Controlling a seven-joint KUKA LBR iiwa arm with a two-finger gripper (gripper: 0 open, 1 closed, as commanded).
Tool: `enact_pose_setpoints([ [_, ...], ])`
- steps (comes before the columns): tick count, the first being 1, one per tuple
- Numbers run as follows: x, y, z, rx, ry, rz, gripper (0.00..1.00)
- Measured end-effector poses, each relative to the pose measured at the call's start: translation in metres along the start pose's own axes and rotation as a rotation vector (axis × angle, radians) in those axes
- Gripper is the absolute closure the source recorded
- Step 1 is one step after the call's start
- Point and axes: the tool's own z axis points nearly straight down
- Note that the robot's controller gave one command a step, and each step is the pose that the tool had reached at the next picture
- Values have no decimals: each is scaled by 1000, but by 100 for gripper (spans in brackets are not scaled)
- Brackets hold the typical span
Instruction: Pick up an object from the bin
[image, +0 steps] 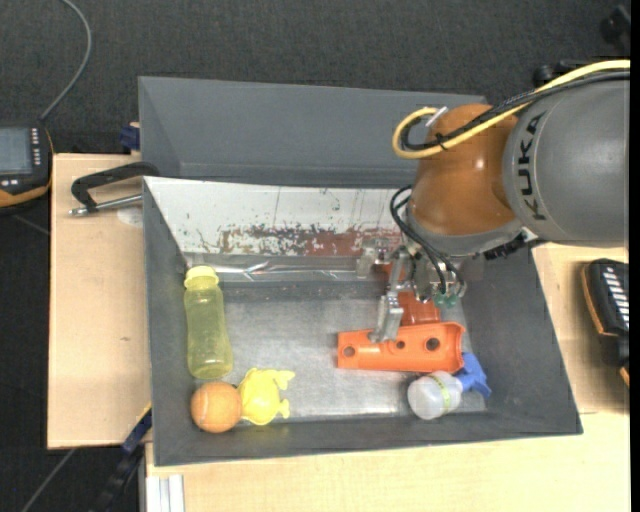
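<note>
So, gripper (390, 322): it hung low in the right half of the grey bin (290, 130), its tip down at the upper left edge of an orange plastic tool (405, 350).
Gripper state: whether it was spread or pressed together could not be told from this angle.
Orange plastic tool: it was long and flat with dark round holes. It lay crosswise on the floor right of centre, with a stub rising beside the gripper.
Right side: a clear bottle (435, 395) with a blue cap lay just in front of the tool's right end, seemingly touching it. Both sat near the foot of the sloping right wall, so room was tight there.
Back edge: the foot of the rear wall ran close behind the gripper.
Front edge: the clear bottle lay close to the front wall.
Open floor: a bare stretch reached from the tool's left end across the middle.
Left side: a yellow bottle (207, 325) lay lengthwise along the left wall, well apart from the gripper.
Front-left corner: an orange ball (215, 407) and a yellow toy (263, 395) sat side by side, touching.
</note>
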Motion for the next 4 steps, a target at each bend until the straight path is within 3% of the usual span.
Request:
enact_pose_setpoints([
  [1, -2, 0, -5, 0, -8, 0, 0],
  [2, 19, -7, 29, 0, -14, -93, 0],
  [3, 47, -11, 36, -1, -3, -175, 0],
  [4, 33, -20, 10, -1, -24, -130, 0],
])
